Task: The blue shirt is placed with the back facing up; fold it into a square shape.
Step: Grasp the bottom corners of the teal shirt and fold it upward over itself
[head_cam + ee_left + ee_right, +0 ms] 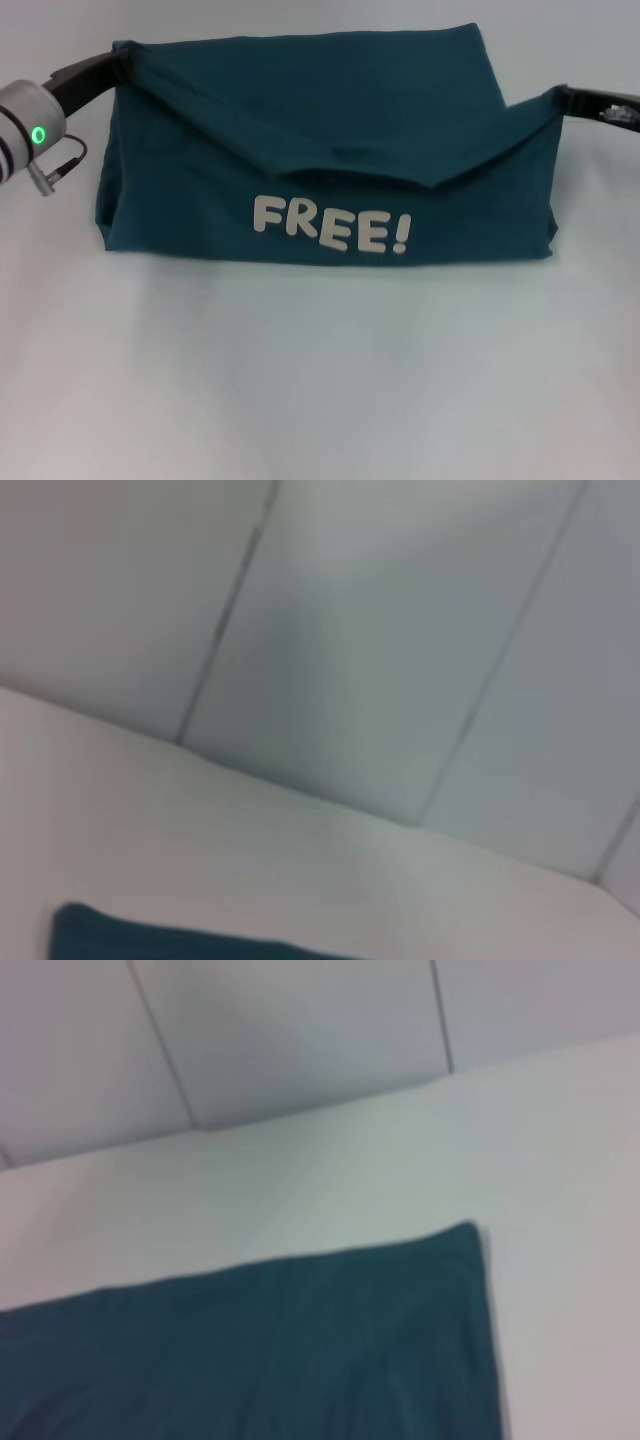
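**Operator:** Tabletop (320, 400) first: a wide, pale, matte surface, and lying across its far half is the blue shirt (330, 130), a big dark teal short-sleeved T-shirt of soft fabric. It's partly folded already, with the white "FREE!" lettering (330, 226) showing on the near band and a loose flap draped down over the upper part.

**Spotter:** How do you expect it to handle?

**Operator:** Light and limp, I'd judge. No stiffness at all; the flap sags in a shallow V between my two holds, so anything unsupported will droop and crease. It shouldn't be slippery or fragile, though layers may slide over each other. Corners and hems are the sensible places to take it, and that's where I am now.

**Spotter:** Both arms on it?

**Operator:** Yes. My left claw (118, 62) is pinching the left-hand tip of the flap, and my right claw (562, 95) is pinching the right-hand tip of the flap, with the cloth drawn up to a point at each.

**Spotter:** Anything in the way?

**Operator:** Nothing else on the tabletop that I can see. Behind it, the wrist views show only a pale panelled wall (300, 1040) with thin seams.
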